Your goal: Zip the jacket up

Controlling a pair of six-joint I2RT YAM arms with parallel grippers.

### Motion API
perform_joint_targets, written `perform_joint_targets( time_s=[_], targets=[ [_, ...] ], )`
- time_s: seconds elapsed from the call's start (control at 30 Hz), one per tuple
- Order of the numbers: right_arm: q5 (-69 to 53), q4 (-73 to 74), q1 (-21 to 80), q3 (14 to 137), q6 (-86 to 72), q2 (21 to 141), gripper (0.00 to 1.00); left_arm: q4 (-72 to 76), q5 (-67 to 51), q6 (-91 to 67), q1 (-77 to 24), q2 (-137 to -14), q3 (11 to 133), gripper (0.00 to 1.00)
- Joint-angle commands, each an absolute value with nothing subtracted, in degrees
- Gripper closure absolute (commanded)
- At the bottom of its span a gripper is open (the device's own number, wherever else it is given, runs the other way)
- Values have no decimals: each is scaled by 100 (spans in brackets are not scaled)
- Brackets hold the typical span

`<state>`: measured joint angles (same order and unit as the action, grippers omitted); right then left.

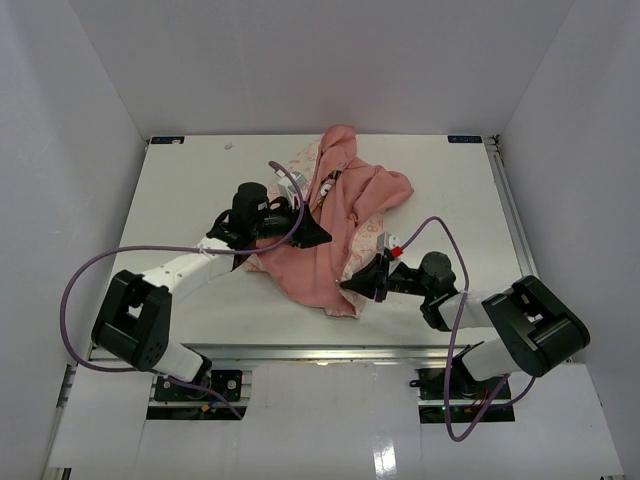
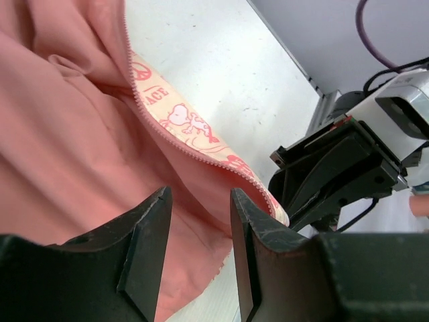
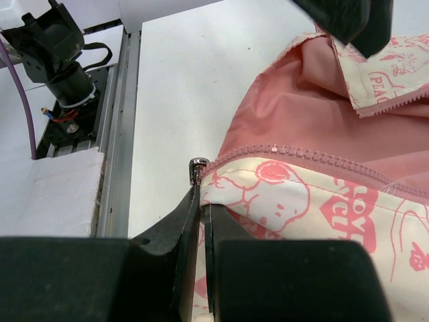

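Note:
The jacket (image 1: pixel 345 215) lies crumpled at the table's middle, salmon-pink lining up, cream printed fabric showing at its edges. My right gripper (image 1: pixel 352 284) is shut on the jacket's bottom front corner (image 3: pixel 221 191), right beside the metal zipper slider (image 3: pixel 198 168) at the end of the pink zipper strip (image 3: pixel 315 159). My left gripper (image 1: pixel 318 234) hovers over the lining (image 2: pixel 74 168) with its jaws open and empty. The held zipper edge (image 2: pixel 188 144) runs past it in the left wrist view, towards the right gripper (image 2: pixel 335 174).
White walls enclose the table (image 1: pixel 190 200) on three sides. Purple cables (image 1: pixel 75 290) loop from both arms. The table's metal rail (image 3: pixel 120 134) and the left arm's base (image 3: pixel 57 60) show in the right wrist view.

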<state>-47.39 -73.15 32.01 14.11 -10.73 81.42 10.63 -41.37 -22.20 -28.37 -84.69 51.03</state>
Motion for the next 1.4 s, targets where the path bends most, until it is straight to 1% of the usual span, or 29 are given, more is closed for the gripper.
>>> perform_joint_targets(
  time_s=[0.0,0.1,0.17,0.37,0.5,0.7,1.07,1.2,1.37],
  targets=[
    [-4570,-8030,3222,1232,-1107,7908,92,306,-3417,-2046,-2817,-8193,5693,49],
    [-4548,-8006,3212,1160,-1107,7736,92,-774,-2840,-1935,-2673,-8615,6309,45],
    [-4536,-7957,3167,1111,-1116,7627,92,-1524,-2505,-1827,-2442,-8977,6864,46],
    [-4569,-7550,3088,1077,-959,7125,92,-2717,-2376,-1246,-2216,-9488,7700,40],
    [-4588,-7298,3050,1012,-837,6808,92,-3270,-2373,-970,-2162,-9838,8089,40],
    [-4512,-6963,3015,920,-670,6432,92,-3542,-1776,-879,-2171,-10167,8054,40],
    [-4524,-7116,3015,844,-686,6533,92,-3583,-1165,-914,-2250,-10604,8204,41],
    [-4518,-7119,3006,835,-668,6548,92,-3558,-1127,-941,-2252,-10812,8325,41],
    [-4518,-7147,3013,818,-642,6574,92,-3463,-699,-976,-2429,-11018,8401,41]
  ],
)
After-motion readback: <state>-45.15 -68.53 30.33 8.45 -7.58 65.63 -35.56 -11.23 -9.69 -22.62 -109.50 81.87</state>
